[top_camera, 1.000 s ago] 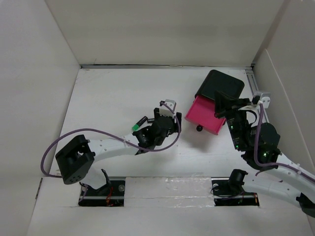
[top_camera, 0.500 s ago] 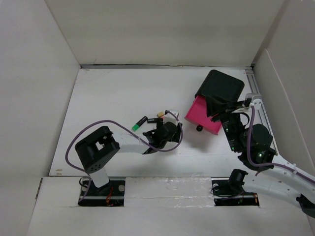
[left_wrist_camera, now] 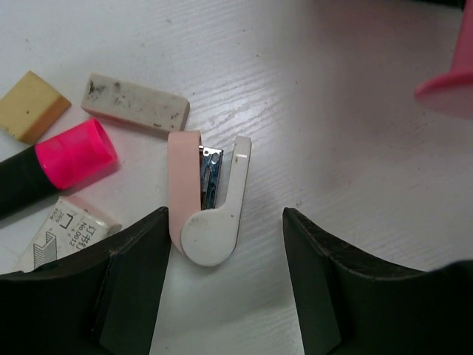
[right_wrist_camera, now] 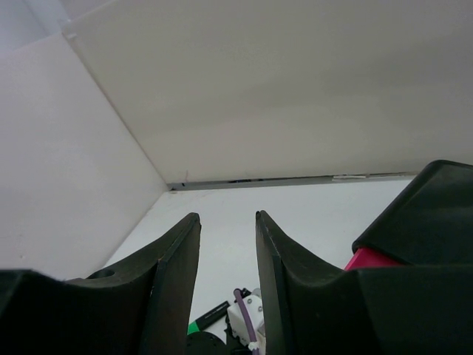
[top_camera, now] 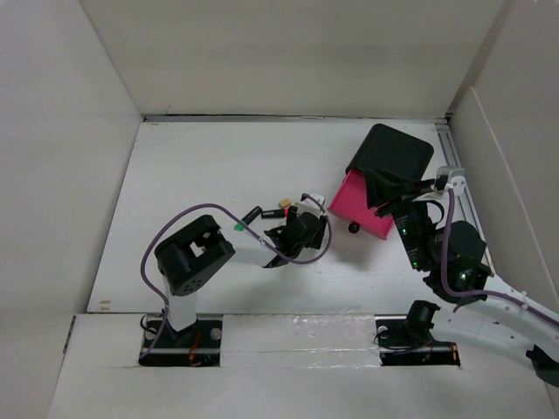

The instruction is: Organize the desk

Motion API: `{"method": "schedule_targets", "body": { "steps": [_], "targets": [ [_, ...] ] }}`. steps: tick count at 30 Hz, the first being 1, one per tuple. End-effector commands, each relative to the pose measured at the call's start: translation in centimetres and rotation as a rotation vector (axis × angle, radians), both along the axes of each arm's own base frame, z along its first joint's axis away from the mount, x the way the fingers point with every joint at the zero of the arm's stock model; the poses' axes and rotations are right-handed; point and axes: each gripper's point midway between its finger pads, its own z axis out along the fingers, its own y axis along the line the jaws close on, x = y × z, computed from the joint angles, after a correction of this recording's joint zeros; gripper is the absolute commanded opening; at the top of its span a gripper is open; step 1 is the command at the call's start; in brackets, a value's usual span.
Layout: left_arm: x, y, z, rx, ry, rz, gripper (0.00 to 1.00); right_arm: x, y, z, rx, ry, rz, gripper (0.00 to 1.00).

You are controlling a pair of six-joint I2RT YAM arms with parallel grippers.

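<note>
Desk [top_camera: 192,175] spans the whole floor under both arms: stiff, probably slick, not for gripping. Left gripper [left_wrist_camera: 224,214] stands apart, straddling a likely light, rigid stapler [left_wrist_camera: 213,233] lying near centre; take it across its flat sides. Right gripper [right_wrist_camera: 228,222] is apart, empty, raised at right.

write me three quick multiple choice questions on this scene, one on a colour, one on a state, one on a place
1. What colour is the drawer of the black box? A pink; B yellow; C blue.
2. That drawer is: A shut; B pulled out; C upside down.
3. Where is the small stapler? A in the drawer; B on the desk, between the fingers of the left pincer; C atop the box.
Answers: 1 A, it shows pink from above; 2 B, it juts from the box; 3 B, the left wrist view shows a finger either side.
</note>
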Motion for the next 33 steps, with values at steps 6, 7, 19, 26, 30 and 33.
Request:
{"method": "schedule_targets", "body": {
  "steps": [6, 7, 19, 26, 30, 33],
  "targets": [
    [2.1, -0.5, 1.8, -0.037, -0.056, 0.028, 0.27, -0.1, 0.5, 0.6, 0.019, -0.020, 0.026, 0.42],
    [1.9, -0.4, 1.7, -0.041, -0.048, 0.030, 0.24, -0.1, 0.4, 0.7, 0.020, -0.022, 0.026, 0.42],
    [-2.9, 5.0, 7.5, -0.174, -0.070, 0.072, 0.10, -0.1, 0.5, 0.3, 0.022, -0.017, 0.026, 0.42],
    [-4.4, 5.8, 18.3, -0.418, -0.215, 0.019, 0.10, -0.1, 0.5, 0.1, 0.017, -0.015, 0.029, 0.41],
    [-4.6, 2.9, 23.7, -0.518, -0.277, -0.101, 0.10, -0.5, 0.0, 0.4, 0.033, -0.025, 0.031, 0.41],
    [-3.9, -0.2, 24.4, -0.514, -0.272, -0.171, 0.09, -0.7, -0.3, 0.4, 0.044, -0.027, 0.034, 0.41]
  ]
}}
